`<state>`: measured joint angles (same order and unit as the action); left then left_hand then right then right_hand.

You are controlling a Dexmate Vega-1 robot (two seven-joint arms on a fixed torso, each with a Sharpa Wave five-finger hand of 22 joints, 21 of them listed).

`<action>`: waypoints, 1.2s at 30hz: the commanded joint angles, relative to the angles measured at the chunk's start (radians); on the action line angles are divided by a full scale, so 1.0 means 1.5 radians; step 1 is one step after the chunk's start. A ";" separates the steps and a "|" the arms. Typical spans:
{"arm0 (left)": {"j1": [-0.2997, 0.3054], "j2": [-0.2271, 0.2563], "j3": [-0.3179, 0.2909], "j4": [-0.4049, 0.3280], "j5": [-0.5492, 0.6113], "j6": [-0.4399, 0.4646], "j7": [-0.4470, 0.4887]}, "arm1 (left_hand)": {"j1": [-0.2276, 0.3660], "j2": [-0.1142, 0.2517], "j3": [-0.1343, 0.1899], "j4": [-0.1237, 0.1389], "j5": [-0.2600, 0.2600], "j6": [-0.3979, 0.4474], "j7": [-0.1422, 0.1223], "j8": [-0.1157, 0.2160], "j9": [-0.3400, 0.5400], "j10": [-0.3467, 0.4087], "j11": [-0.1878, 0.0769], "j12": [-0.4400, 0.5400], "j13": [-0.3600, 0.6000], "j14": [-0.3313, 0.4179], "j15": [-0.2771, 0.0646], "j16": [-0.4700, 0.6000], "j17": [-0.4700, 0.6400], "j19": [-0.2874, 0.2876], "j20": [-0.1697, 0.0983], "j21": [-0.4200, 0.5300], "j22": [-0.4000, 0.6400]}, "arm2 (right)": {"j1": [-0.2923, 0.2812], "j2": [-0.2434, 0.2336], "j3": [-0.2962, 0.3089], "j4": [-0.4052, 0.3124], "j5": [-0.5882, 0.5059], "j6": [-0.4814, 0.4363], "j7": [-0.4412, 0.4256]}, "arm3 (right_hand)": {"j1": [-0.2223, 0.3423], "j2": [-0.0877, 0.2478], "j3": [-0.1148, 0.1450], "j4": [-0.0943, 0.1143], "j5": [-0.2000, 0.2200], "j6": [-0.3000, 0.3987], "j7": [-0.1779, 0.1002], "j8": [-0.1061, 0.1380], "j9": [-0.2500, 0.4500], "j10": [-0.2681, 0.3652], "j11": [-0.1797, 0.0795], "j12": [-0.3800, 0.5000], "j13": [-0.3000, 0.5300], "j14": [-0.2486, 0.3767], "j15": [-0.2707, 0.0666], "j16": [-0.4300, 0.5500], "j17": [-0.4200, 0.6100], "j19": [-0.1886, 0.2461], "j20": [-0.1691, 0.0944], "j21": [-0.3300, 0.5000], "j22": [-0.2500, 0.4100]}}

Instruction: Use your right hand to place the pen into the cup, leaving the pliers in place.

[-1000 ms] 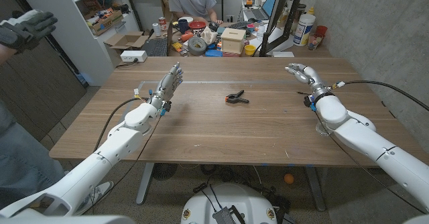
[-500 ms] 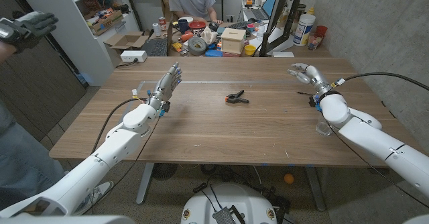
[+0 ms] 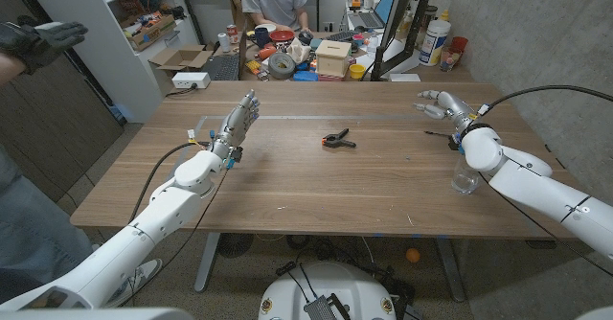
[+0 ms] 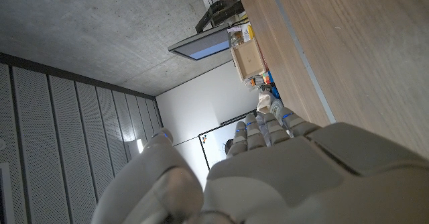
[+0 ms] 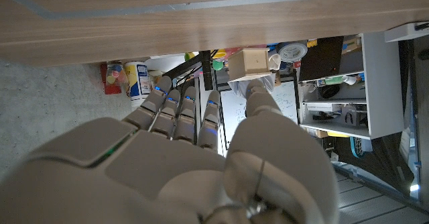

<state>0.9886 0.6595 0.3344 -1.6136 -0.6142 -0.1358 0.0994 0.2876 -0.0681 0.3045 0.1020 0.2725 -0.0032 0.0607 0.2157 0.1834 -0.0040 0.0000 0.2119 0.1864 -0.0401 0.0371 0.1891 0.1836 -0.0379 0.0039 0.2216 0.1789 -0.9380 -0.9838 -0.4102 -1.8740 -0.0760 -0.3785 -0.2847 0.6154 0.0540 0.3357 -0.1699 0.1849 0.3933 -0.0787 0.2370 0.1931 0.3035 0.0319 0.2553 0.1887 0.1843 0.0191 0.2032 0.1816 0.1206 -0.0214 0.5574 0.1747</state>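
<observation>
Two steps remain untouched, I judge: my right hand (image 3: 442, 103), fingers apart and holding nothing, hovers just beyond the pen (image 3: 437, 134), so it must come down to pinch it, then carry it to the cup (image 3: 465, 178), leaving the pliers (image 3: 337, 141) mid-table.

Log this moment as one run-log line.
right hand: open, over thin dark pen | clear plastic cup: empty | black pliers: untouched | left hand: open

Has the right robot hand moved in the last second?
Yes. The right robot hand has shifted toward the table's right edge and slightly away from the pliers, and the forearm now leaves the clear cup uncovered.
</observation>
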 commanded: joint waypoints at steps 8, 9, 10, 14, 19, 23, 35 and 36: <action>0.015 0.000 -0.004 -0.015 0.002 0.001 0.018 | 0.010 0.001 0.000 -0.006 -0.001 0.003 0.007 -0.001 0.002 0.007 0.005 0.001 0.002 0.006 0.004 0.004 0.002 0.001 0.005 -0.002 0.004 | 0.047 -0.050 -0.051 -0.002 -0.096 -0.076 0.072 | 0.023 -0.002 0.002 -0.003 0.002 0.016 -0.010 0.004 0.002 0.008 -0.012 -0.002 0.001 0.011 -0.007 0.000 0.001 0.007 0.000 -0.007 0.001; 0.015 0.001 -0.004 -0.017 0.003 0.002 0.019 | 0.010 0.001 -0.001 -0.006 -0.001 0.003 0.008 -0.001 0.002 0.009 0.005 0.002 0.002 0.007 0.004 0.004 0.002 0.003 0.002 -0.001 0.004 | 0.052 -0.050 -0.057 0.000 -0.105 -0.080 0.076 | 0.025 -0.003 0.002 -0.003 0.003 0.018 -0.012 0.004 0.002 0.008 -0.012 -0.002 0.001 0.011 -0.008 0.000 0.001 0.008 0.000 -0.008 0.001; 0.014 0.001 -0.003 -0.018 0.005 0.003 0.020 | 0.010 0.001 -0.001 -0.006 -0.001 0.003 0.008 -0.001 0.003 0.009 0.007 0.002 0.002 0.007 0.004 0.004 0.002 0.003 0.001 -0.001 0.004 | 0.058 -0.050 -0.064 0.002 -0.117 -0.085 0.080 | 0.027 -0.003 0.003 -0.003 0.003 0.019 -0.012 0.004 0.002 0.007 -0.014 -0.003 0.001 0.011 -0.008 0.000 0.001 0.008 0.000 -0.008 0.001; 0.013 0.001 -0.002 -0.022 0.007 0.006 0.022 | 0.011 0.001 -0.001 -0.007 -0.001 0.003 0.009 -0.001 0.003 0.008 0.009 0.001 0.002 0.006 0.004 0.004 0.002 0.002 0.001 -0.001 0.004 | 0.078 -0.052 -0.087 0.009 -0.156 -0.096 0.100 | 0.042 -0.008 0.003 -0.005 0.005 0.037 -0.018 0.008 0.002 0.007 -0.018 -0.004 0.001 0.012 -0.009 -0.001 0.001 0.012 -0.001 -0.011 0.001; 0.015 0.002 -0.002 -0.027 0.008 0.007 0.023 | 0.011 0.001 -0.001 -0.007 -0.002 0.004 0.008 -0.002 0.003 0.008 0.007 0.001 0.002 0.006 0.004 0.003 0.002 0.001 0.002 -0.002 0.004 | 0.097 -0.059 -0.108 0.007 -0.201 -0.113 0.129 | 0.051 -0.012 0.002 -0.004 0.005 0.051 -0.017 0.011 0.002 0.008 -0.022 -0.004 0.001 0.012 -0.010 -0.002 0.001 0.013 -0.001 -0.014 0.002; 0.019 0.003 -0.004 -0.032 0.009 0.007 0.027 | 0.011 0.002 -0.002 -0.007 -0.002 0.005 0.008 -0.002 0.003 0.009 0.007 0.001 0.002 0.006 0.004 0.003 0.002 0.001 0.003 -0.002 0.004 | 0.111 -0.063 -0.126 0.007 -0.245 -0.128 0.152 | 0.058 -0.016 0.000 -0.002 0.006 0.060 -0.028 0.011 0.001 0.000 -0.039 -0.008 0.001 0.012 -0.010 -0.003 0.001 0.013 -0.001 -0.018 0.002; 0.025 0.004 -0.006 -0.037 0.011 0.007 0.032 | 0.012 0.002 -0.003 -0.007 -0.003 0.007 0.006 -0.003 0.003 0.010 0.005 0.000 0.002 0.007 0.003 0.003 0.002 0.002 0.002 -0.002 0.004 | 0.141 -0.046 -0.155 0.026 -0.320 -0.148 0.201 | 0.064 -0.034 -0.008 0.000 0.007 0.073 -0.042 0.010 0.000 -0.003 -0.043 -0.011 0.001 0.015 -0.012 -0.003 0.001 0.016 0.000 -0.023 0.002; 0.025 0.005 -0.006 -0.038 0.011 0.007 0.032 | 0.012 0.002 -0.003 -0.007 -0.003 0.007 0.007 -0.003 0.003 0.010 0.005 0.000 0.002 0.007 0.002 0.003 0.002 0.002 0.002 -0.002 0.004 | 0.144 -0.046 -0.158 0.029 -0.324 -0.145 0.208 | 0.064 -0.034 -0.008 0.000 0.007 0.073 -0.042 0.010 0.000 -0.003 -0.043 -0.011 0.001 0.015 -0.012 -0.003 0.001 0.017 0.000 -0.023 0.002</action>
<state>1.0196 0.6648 0.3281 -1.6616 -0.6011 -0.1251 0.1421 0.2916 -0.0641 0.3005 0.0980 0.2725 0.0019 0.0660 0.2157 0.1840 0.0030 0.0071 0.2119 0.1864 -0.0319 0.0385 0.1890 0.1835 -0.0341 0.0075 0.2216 0.1790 -0.7707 -1.0666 -0.5975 -1.8563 -0.4515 -0.5712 -0.0543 0.7073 0.0122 0.3270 -0.1695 0.1888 0.4950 -0.1411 0.2448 0.1905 0.2945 -0.0235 0.2397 0.1859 0.2004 0.0033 0.1996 0.1817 0.1387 -0.0251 0.5282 0.1745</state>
